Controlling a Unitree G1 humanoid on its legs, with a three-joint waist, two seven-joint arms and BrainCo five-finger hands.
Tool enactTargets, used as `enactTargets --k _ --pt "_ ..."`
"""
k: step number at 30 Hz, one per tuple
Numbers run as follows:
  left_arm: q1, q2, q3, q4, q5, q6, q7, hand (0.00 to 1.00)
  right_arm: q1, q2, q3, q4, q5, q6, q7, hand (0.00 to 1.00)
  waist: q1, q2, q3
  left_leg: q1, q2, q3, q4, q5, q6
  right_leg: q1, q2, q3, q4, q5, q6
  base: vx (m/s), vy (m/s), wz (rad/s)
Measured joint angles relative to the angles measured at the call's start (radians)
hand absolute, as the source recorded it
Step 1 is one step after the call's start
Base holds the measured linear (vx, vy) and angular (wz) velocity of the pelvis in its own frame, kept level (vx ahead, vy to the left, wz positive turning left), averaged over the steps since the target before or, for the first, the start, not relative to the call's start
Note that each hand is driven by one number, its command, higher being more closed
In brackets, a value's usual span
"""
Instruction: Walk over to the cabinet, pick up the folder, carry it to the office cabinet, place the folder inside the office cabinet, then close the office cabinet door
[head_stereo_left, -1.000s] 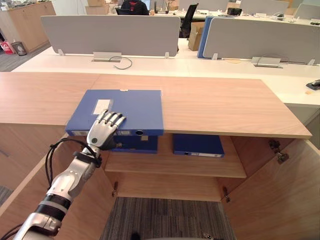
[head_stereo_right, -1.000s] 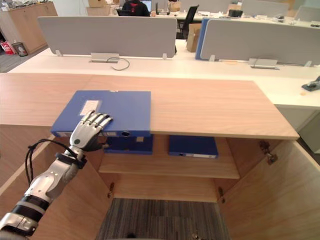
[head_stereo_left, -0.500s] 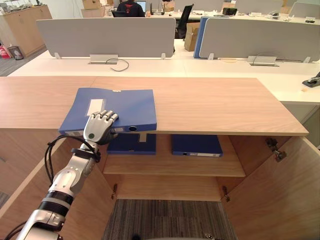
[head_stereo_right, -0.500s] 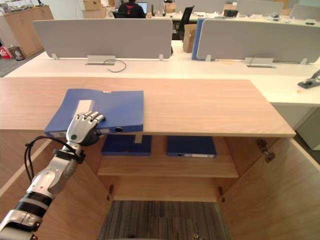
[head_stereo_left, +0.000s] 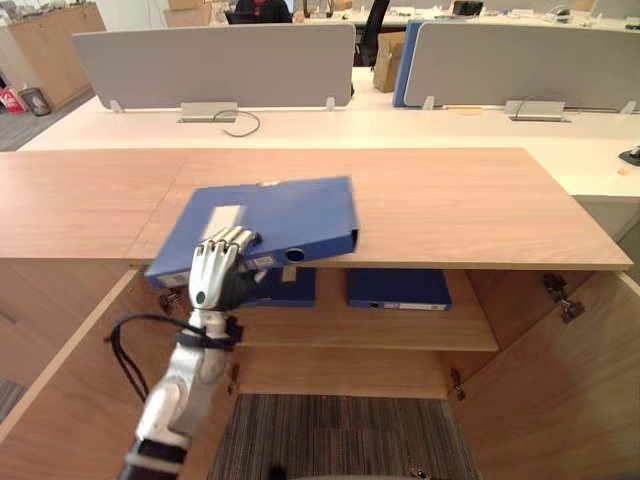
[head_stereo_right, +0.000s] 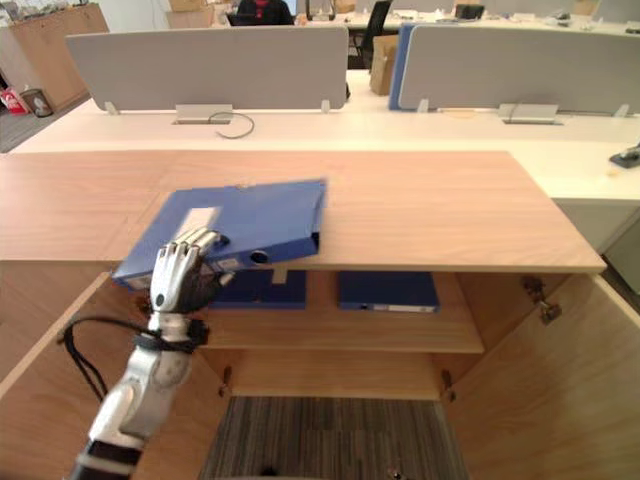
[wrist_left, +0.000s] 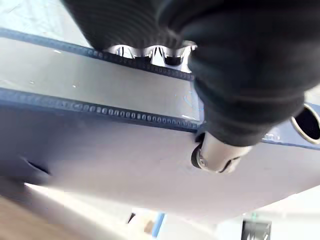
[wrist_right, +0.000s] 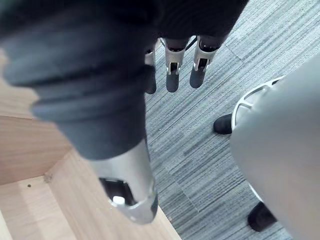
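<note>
The cabinet (head_stereo_left: 450, 200) is a low wooden unit with a broad flat top. Behind the cabinet stand white desks (head_stereo_left: 400, 125) with grey screens (head_stereo_left: 215, 60) set upright along them. Grey striped carpet (head_stereo_left: 330, 435) lies in front of the cabinet. Both cabinet doors (head_stereo_left: 560, 400) stand swung open toward the camera, leaving the inside exposed. Inside the cabinet a wooden shelf (head_stereo_left: 400, 330) runs across its width.

The folder (head_stereo_left: 290, 215) is blue and sits at the front left of the cabinet top, turned at an angle. Its spine faces forward and its near left corner juts out past the cabinet's front edge. Whether its far edge rests on the cabinet top cannot be told. Two more blue shelf folders (head_stereo_left: 398, 288) lie flat side by side on the shelf, under the cabinet top. The left one sits partly behind the left hand.

The left hand (head_stereo_left: 215, 275) holds the folder by its front edge. Its fingers (wrist_left: 160, 52) are hooked over the upper cover and its thumb (wrist_left: 217, 152) presses from underneath. The right hand (wrist_right: 172, 65) hangs over the carpet beside a cabinet door. Its fingers are straight and loose, holding nothing.
</note>
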Motion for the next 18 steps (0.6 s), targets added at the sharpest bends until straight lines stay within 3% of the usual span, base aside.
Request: enactTargets --k 6,16,18 --pt "0.066 -0.108 0.017 -0.152 -0.241 -0.026 0.002 1.00 0.001 -0.002 0.004 0.011 0.000 0.002 0.000 0.00 0.010 0.001 -0.010 0.001 0.008 0.011 0.000 0.001 0.001 -0.008 0.001 0.023 0.023 -0.002 -0.005 -0.01 0.000 -0.07" --pt "0.143 -0.152 0.090 -0.285 -0.507 -0.031 0.013 1.00 0.004 -0.013 0.047 0.019 0.002 0.006 0.002 0.00 0.021 -0.001 -0.015 -0.016 0.012 0.002 -0.001 0.011 0.004 -0.036 0.002 0.025 0.041 -0.005 -0.010 -0.06 0.005 0.02" --pt "0.143 -0.152 0.090 -0.307 -0.662 -0.040 -0.013 1.00 0.004 -0.012 0.052 0.020 0.001 0.006 0.002 0.00 0.022 -0.006 -0.017 -0.019 0.011 0.002 -0.001 0.019 0.003 -0.039 0.002 0.025 0.045 -0.004 -0.011 0.00 0.000 0.00"
